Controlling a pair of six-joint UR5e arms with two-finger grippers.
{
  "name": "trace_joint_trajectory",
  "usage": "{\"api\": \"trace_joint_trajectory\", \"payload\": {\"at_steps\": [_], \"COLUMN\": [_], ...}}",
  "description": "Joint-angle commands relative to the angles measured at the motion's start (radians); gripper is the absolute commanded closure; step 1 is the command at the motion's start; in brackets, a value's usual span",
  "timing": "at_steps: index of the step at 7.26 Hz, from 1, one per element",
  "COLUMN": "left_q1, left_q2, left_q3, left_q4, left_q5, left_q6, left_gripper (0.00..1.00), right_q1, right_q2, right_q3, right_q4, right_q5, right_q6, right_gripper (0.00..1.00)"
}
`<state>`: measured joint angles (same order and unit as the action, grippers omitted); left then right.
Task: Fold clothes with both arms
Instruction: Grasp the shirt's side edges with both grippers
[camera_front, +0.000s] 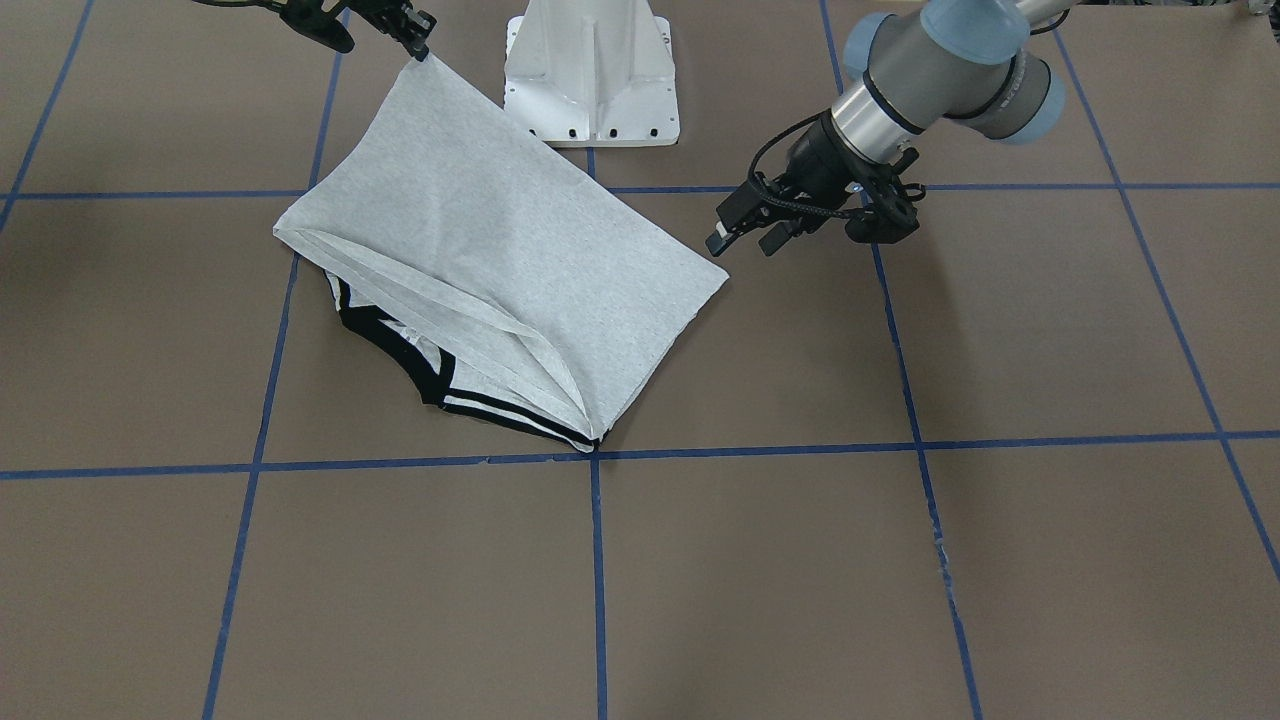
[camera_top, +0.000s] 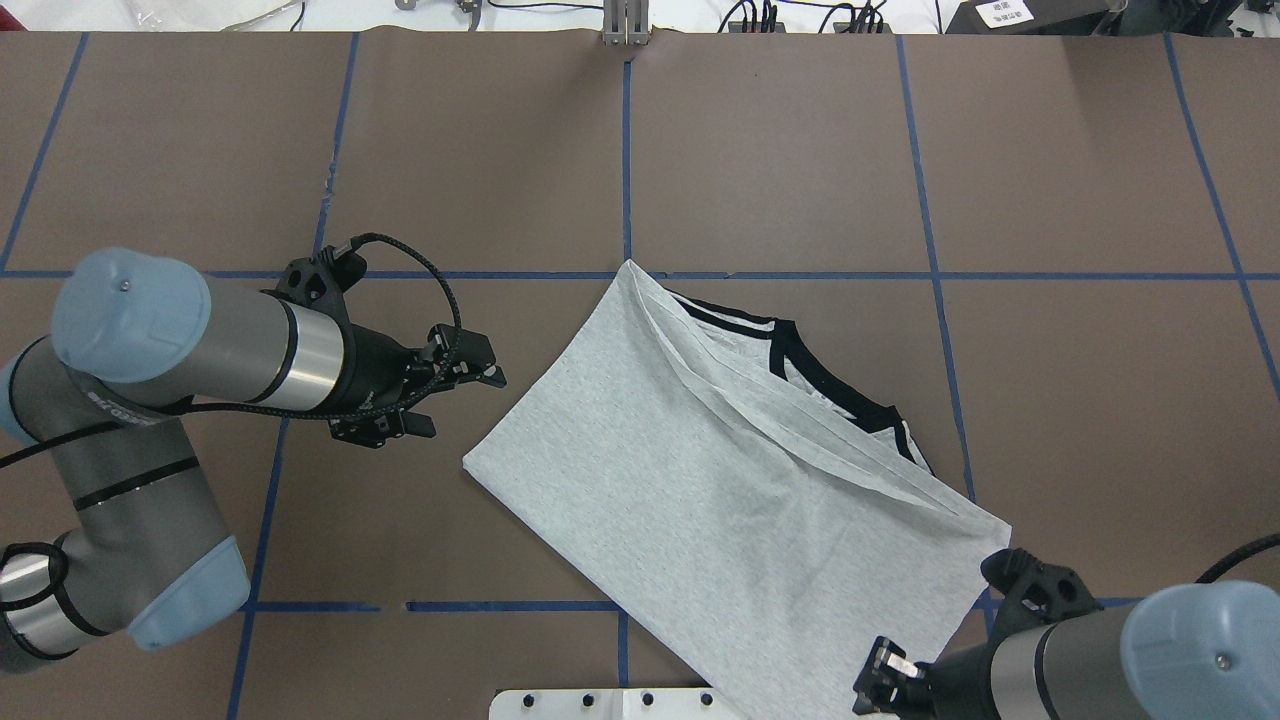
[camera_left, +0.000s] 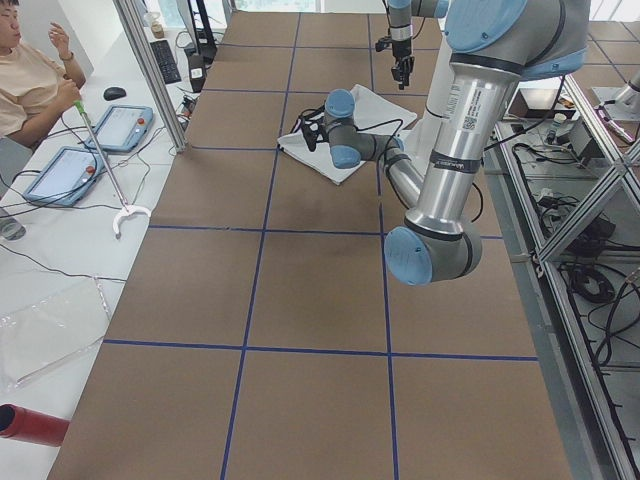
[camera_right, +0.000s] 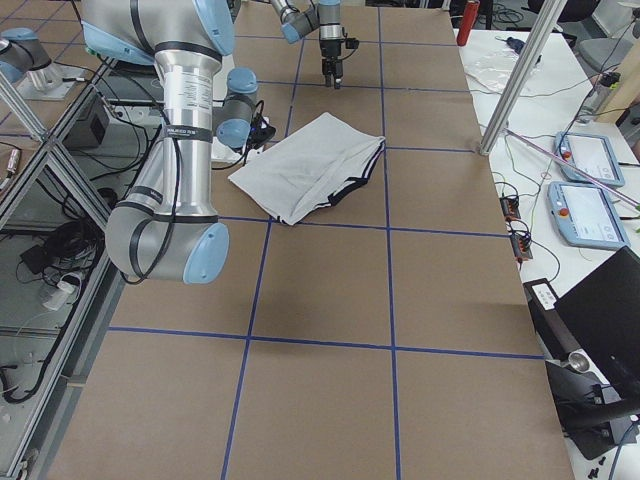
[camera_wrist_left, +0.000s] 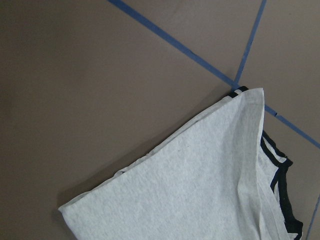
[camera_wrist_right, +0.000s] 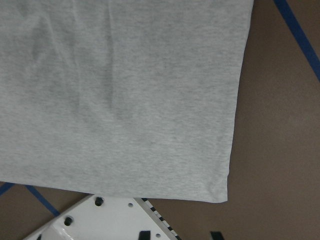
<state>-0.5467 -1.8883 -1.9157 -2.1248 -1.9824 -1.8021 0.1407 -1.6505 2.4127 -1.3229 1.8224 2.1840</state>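
The grey T-shirt (camera_front: 500, 250) lies folded into a slanted rectangle on the brown table, plain side up. Its black-and-white trim (camera_front: 400, 345) peeks out from under one long edge, and the cartoon print is hidden. The shirt also shows in the overhead view (camera_top: 720, 500) and both wrist views (camera_wrist_left: 200, 190) (camera_wrist_right: 125, 100). My left gripper (camera_front: 745, 240) (camera_top: 460, 405) is open and empty, just off the shirt's nearest corner. My right gripper (camera_front: 380, 45) (camera_top: 885, 680) is open at the corner near the pedestal, one fingertip (camera_front: 420, 48) right at the cloth.
The white pedestal base (camera_front: 590, 80) (camera_wrist_right: 110, 220) stands by the shirt's near edge, and the cloth overlaps its flange. Blue tape lines (camera_front: 597, 580) grid the table. An operator (camera_left: 30, 80) sits beyond the far side with tablets (camera_left: 120, 125).
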Motion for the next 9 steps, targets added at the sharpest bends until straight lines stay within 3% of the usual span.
{"api": "trace_joint_trajectory", "payload": {"at_steps": [1,3,4,6,9], "left_q1": [0.095,0.099,0.099,0.123,0.123], "left_q2": [-0.024,-0.066,-0.068,-0.071,-0.072], "left_q3": [0.016,0.105,0.131,0.141,0.148], "left_q4": [0.142,0.157,0.157,0.198,0.207], "left_q5": [0.06,0.103,0.117,0.12,0.146], "left_q6": [-0.02,-0.019,-0.017,-0.019,-0.017], "left_gripper": [0.03,0.14,0.15,0.22,0.41], "right_q1": [0.235,0.363,0.375,0.378,0.379], "right_q2": [0.05,0.161,0.196,0.21,0.207], "right_q3": [-0.042,-0.165,-0.196,-0.204,-0.207], "right_q4": [0.001,0.001,0.001,0.001,0.001], "right_q5": [0.001,0.006,0.006,0.008,0.008], "right_q6": [-0.059,-0.162,-0.17,-0.17,-0.167], "right_gripper": [0.0,0.0,0.0,0.0,0.0]}}
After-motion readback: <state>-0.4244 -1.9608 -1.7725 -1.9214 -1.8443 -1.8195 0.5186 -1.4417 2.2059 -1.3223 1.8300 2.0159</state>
